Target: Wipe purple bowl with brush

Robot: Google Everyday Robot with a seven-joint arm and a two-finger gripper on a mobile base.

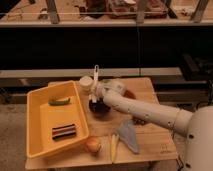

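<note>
Camera view: one wooden table (160,145) in front of a dark shelf front.
Gripper (94,97): it hung at the end of the white arm (145,112), just above the purple bowl's left rim, near the table's middle.
Pincer state: it was pressed onto the brush (96,76), pinching the lower part of the handle.
Brush: the slim white handle stood nearly upright above the gripper. Its head pointed down toward the bowl and was hidden.
Purple bowl (100,108): it sat dark and round on the table, right of the yellow tray (34,100) and directly under the gripper.
Cream cup (86,83): it stood just behind and left of the gripper.
Reddish-brown dish (131,93): it was partly hidden behind the arm.
Tray contents: a green piece (59,101) and a dark striped block (64,131).
Front edge: a round orange-brown item (92,145), a pale yellow strip (114,148) and a grey-blue wedge (129,136) lay side by side.
</note>
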